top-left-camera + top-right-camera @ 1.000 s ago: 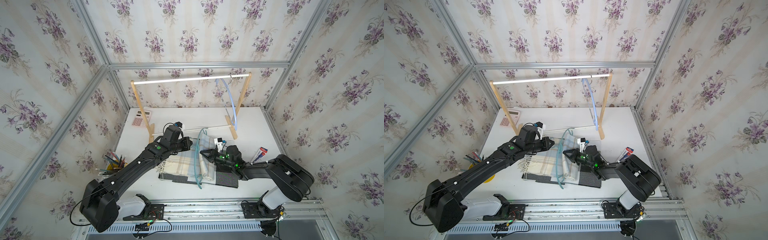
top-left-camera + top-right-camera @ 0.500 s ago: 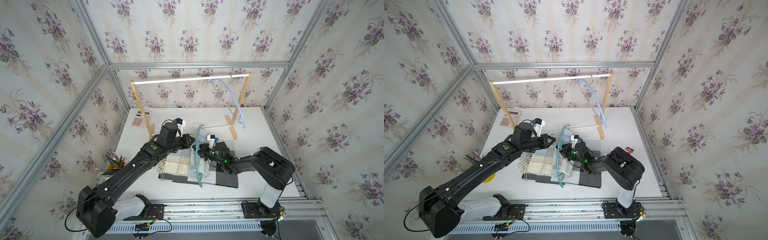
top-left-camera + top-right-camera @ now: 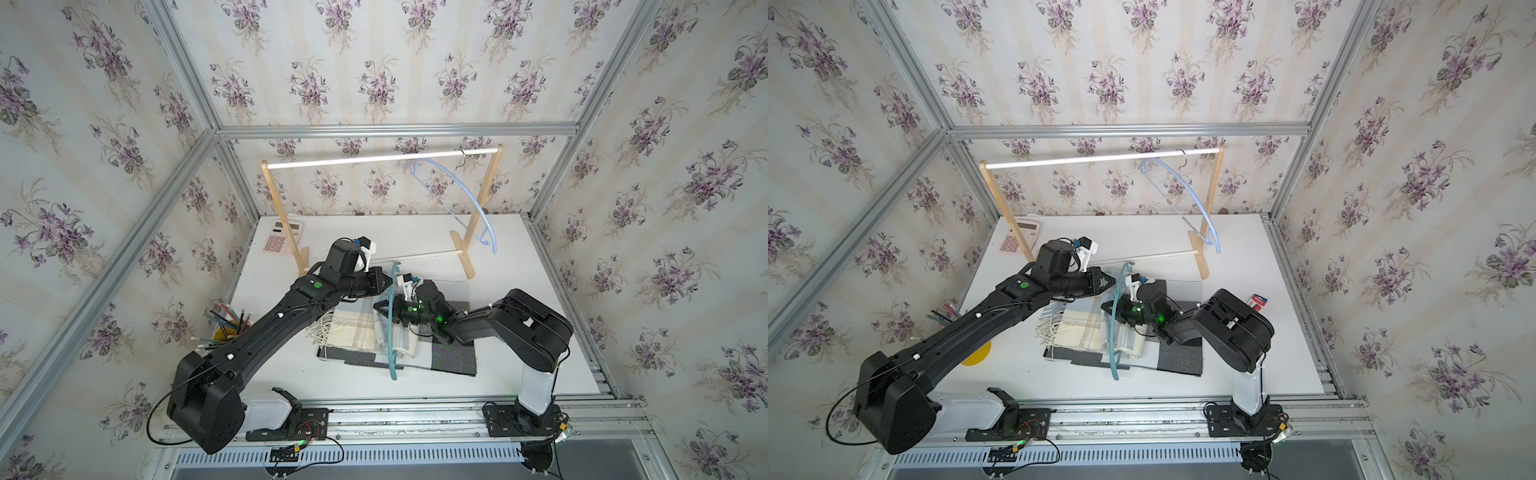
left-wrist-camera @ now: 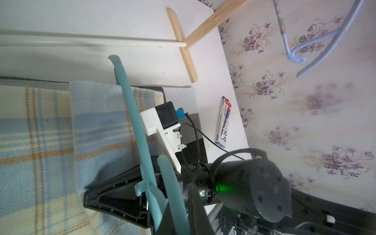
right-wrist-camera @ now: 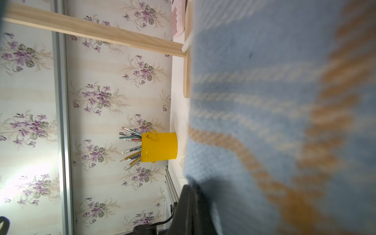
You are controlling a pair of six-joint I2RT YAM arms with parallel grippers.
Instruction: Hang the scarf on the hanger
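Observation:
The plaid cream-and-blue scarf (image 3: 353, 332) (image 3: 1084, 328) (image 4: 50, 132) lies folded on a grey mat in both top views. A teal hanger (image 3: 392, 361) (image 3: 1113, 365) (image 4: 132, 105) stands upright across it. My left gripper (image 3: 388, 282) (image 3: 1112, 283) (image 4: 179, 205) is shut on the hanger's upper part. My right gripper (image 3: 377, 307) (image 3: 1105, 308) (image 5: 195, 195) reaches through the hanger's opening, low over the cloth, shut on a fold of the scarf. In the right wrist view, blurred scarf (image 5: 284, 101) fills the space beside the jaws.
A wooden rack (image 3: 374, 158) stands at the back with a pale blue hanger (image 3: 461, 199) on its rail. A pink calculator (image 3: 282, 241) lies back left. A yellow pencil cup (image 5: 158, 147) stands at the left edge, and a pen box (image 3: 1257, 301) lies right of the mat (image 3: 453, 357).
My right gripper has moved left, through the teal hanger's opening, taking the scarf fold with it. The left gripper has barely moved. The pale blue hanger on the rail has swung round.

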